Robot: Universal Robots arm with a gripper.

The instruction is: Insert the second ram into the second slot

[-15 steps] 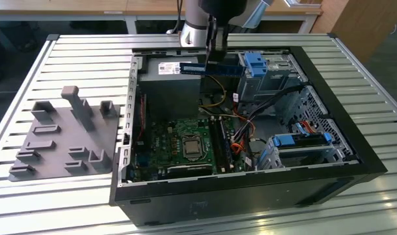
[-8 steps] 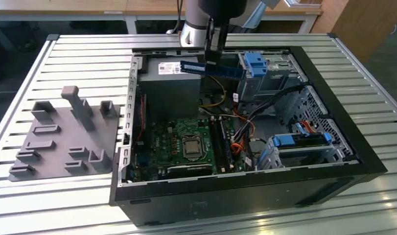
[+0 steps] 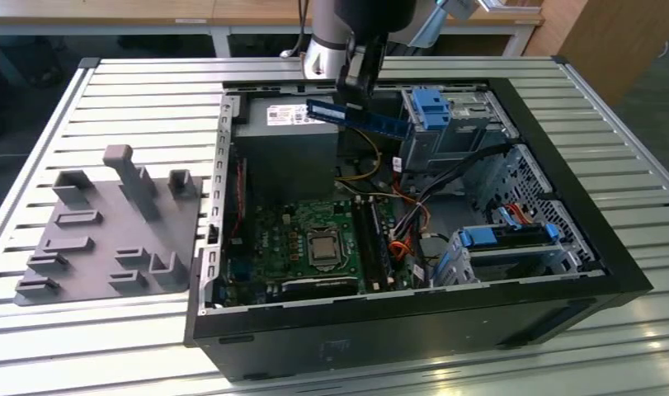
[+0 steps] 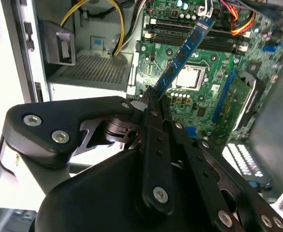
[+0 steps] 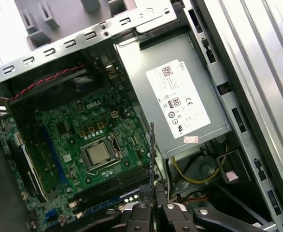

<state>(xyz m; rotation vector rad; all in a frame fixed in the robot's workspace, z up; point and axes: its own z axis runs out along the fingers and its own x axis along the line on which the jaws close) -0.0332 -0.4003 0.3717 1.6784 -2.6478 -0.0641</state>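
Exterior view puts the gripper [image 3: 352, 97] above the open computer case [image 3: 598, 272], its 2 fingers pinching the second ram [image 3: 362, 118] near its middle. The stick juts sideways from the fingertips, tilted, in the air. Under the hand sit the grey power supply [image 3: 279, 161] and the drive bay [image 3: 445, 124]. The motherboard [image 3: 301, 239] and its memory slots [image 3: 369, 243] lie lower, well apart from the stick. In the second wrist view the second ram [image 4: 180, 55] reaches out beyond the fingertips toward those slots [image 4: 190, 35], touching nothing. By my reading, pickup is done and the stick is held aloft; seating it in the second slot is not yet done. Whether another stick fills a neighbouring slot, I cannot tell.
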